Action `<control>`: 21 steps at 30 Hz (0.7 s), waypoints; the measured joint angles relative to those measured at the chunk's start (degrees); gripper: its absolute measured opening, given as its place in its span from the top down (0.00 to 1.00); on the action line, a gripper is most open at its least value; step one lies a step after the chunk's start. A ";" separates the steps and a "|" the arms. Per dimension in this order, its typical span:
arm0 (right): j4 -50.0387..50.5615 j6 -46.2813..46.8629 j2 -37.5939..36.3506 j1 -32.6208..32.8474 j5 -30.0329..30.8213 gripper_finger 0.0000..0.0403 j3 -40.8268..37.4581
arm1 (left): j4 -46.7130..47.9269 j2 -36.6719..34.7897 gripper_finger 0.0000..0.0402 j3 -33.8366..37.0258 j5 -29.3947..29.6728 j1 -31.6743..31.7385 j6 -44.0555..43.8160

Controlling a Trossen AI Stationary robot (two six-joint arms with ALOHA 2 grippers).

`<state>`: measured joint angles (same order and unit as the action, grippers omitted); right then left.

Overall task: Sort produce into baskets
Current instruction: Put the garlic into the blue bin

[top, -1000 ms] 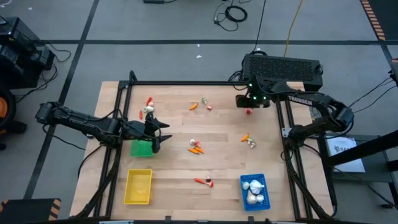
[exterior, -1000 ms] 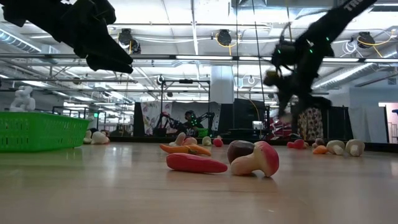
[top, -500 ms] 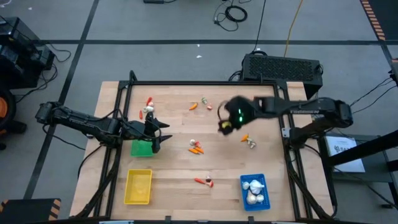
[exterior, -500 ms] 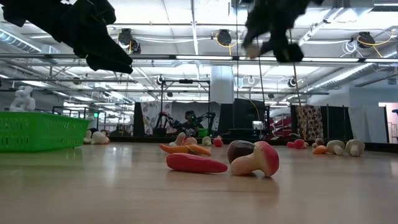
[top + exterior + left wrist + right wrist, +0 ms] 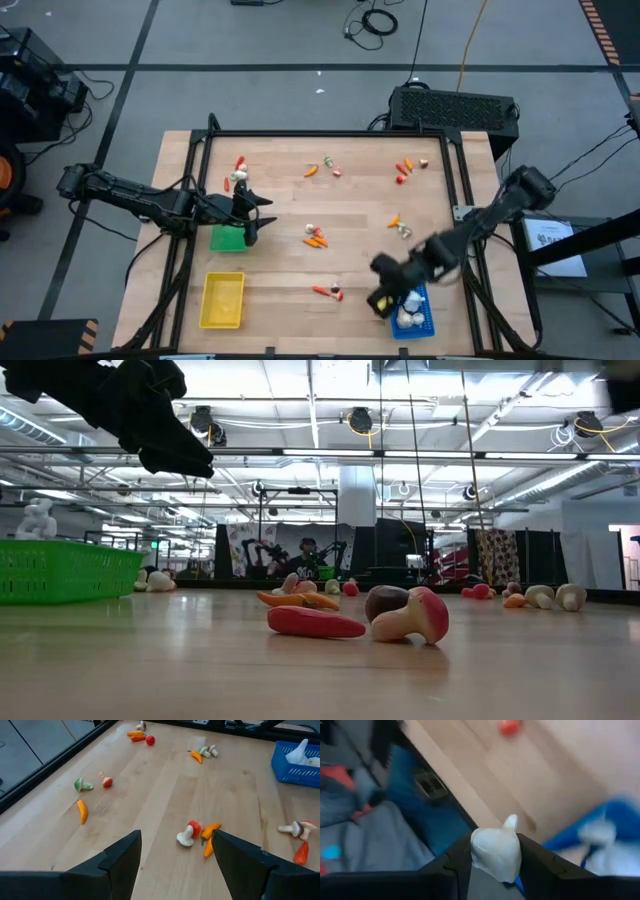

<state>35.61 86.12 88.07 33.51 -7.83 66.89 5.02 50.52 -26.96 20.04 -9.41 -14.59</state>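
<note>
My right gripper (image 5: 383,300) hangs at the near right of the table, just left of the blue basket (image 5: 426,291), shut on a white garlic-like bulb (image 5: 496,851). White bulbs (image 5: 408,318) lie in that basket. My left gripper (image 5: 256,212) waits open at the left, above the far edge of the green basket (image 5: 228,238); nothing is between its fingers (image 5: 120,857). The yellow basket (image 5: 222,300) sits near the table's front left. In the low view my left gripper (image 5: 170,450) shows at the top left; my right gripper is out of that view. My right gripper pinches the garlic bulb by its two rounded sides (image 5: 478,851) between its two fingers (image 5: 457,862). The bulb's pointed tip (image 5: 510,822) sticks out past the fingertips. The bulb is lifted clear of the table, and the fingers slant downward.
Loose produce lies scattered: orange pieces and a mushroom mid-table (image 5: 315,237), a red piece with a mushroom near the front (image 5: 330,292), others at the far side (image 5: 320,168), far right (image 5: 403,172), right (image 5: 398,226) and far left (image 5: 238,172). Black frame rails (image 5: 465,200) edge the table.
My right gripper has swung fast from the table's far right corner toward the near edge, ending beside the blue basket, rolling its wrist on the way. It has left the low view. The far-right produce pieces it covered now show.
</note>
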 joint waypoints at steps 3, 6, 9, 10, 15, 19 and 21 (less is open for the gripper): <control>0.36 6.13 3.30 3.09 -2.30 0.69 -0.07 | -0.04 0.00 0.38 0.00 0.03 0.00 0.50; 1.46 7.97 5.80 3.67 -4.12 0.69 -0.07 | -0.94 0.00 0.38 0.00 0.30 0.00 1.56; 3.26 8.01 7.28 3.50 -4.99 0.69 -0.07 | -2.63 0.00 0.38 0.00 1.16 0.00 3.17; 4.65 8.01 7.50 3.22 -5.60 0.69 -0.07 | -3.40 0.00 0.38 0.00 1.27 0.00 3.73; 11.32 8.63 7.61 3.20 -5.82 0.69 -0.07 | -5.59 0.00 0.38 0.00 1.53 0.09 7.51; 12.87 8.63 7.61 3.20 -5.80 0.69 -0.07 | -6.97 0.00 0.38 0.00 1.55 0.16 9.69; 12.50 7.33 7.61 3.20 -5.80 0.68 -0.07 | -7.34 0.00 0.38 0.00 1.50 0.46 10.69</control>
<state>48.11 93.44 95.68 36.71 -13.63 66.83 -2.32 50.52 -26.96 21.54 -8.95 -3.90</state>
